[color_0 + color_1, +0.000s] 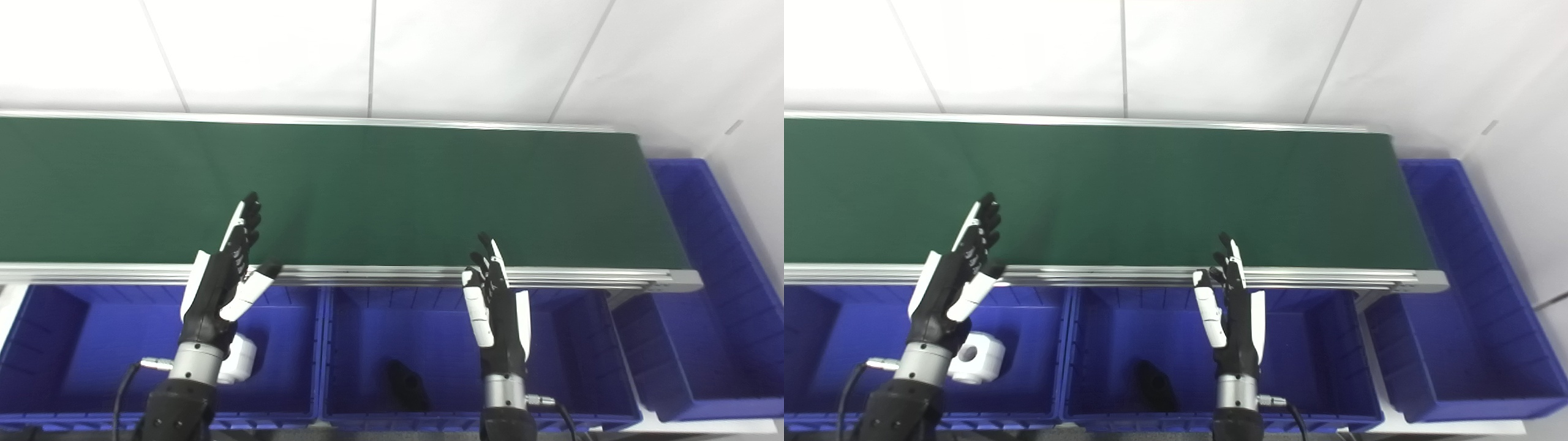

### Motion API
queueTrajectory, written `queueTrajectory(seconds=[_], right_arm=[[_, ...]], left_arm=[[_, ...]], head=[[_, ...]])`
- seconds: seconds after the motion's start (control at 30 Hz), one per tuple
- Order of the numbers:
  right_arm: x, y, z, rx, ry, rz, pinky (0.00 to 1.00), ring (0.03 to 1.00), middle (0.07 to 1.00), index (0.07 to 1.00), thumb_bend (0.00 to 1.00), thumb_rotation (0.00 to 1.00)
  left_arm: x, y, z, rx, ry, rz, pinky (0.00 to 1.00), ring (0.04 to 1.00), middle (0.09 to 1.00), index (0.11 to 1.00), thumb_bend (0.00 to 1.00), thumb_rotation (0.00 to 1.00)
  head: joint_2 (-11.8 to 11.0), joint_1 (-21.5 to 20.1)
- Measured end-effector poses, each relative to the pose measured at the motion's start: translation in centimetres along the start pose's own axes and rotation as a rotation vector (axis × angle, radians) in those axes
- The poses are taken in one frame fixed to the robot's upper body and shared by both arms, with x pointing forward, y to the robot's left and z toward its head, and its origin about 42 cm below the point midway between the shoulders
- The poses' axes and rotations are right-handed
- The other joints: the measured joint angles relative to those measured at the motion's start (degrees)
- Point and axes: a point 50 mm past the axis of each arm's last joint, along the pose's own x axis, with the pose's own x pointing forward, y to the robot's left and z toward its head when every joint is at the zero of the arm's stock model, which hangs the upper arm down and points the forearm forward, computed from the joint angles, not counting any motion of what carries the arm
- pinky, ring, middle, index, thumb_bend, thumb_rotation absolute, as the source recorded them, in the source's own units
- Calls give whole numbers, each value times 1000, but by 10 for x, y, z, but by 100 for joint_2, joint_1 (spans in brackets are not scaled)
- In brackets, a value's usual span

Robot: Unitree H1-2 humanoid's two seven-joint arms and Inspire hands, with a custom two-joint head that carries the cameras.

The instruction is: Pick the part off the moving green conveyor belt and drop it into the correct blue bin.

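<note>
The green conveyor belt (367, 190) runs across the view and carries no part that I can see. My left hand (226, 275) is open and empty, fingers up, over the belt's near rail above the left blue bin (73, 349). My right hand (496, 300) is open and empty, held upright over the middle blue bin (429, 331). A white part (977, 357) lies in the left bin, partly behind my left wrist. A black part (407, 384) lies in the middle bin.
A third blue bin (710, 288) stands at the belt's right end. The silver rail (380, 275) of the belt runs between my hands and the belt. A white wall rises behind the belt.
</note>
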Motion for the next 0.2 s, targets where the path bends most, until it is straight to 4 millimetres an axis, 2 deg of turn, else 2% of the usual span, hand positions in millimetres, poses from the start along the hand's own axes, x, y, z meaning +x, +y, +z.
queueTrajectory(seconds=[0.13,0.2], right_arm=[[-11,-7,8,6,-13,-24,815,878,947,944,649,969],[-18,-10,11,11,-15,-36,823,879,949,942,637,969]], left_arm=[[-3,-6,1,-18,-13,27,1000,1000,1000,1000,723,849],[-8,-10,1,-30,-19,34,1000,1000,1000,1000,728,846]], head=[[-62,248],[-228,493]])
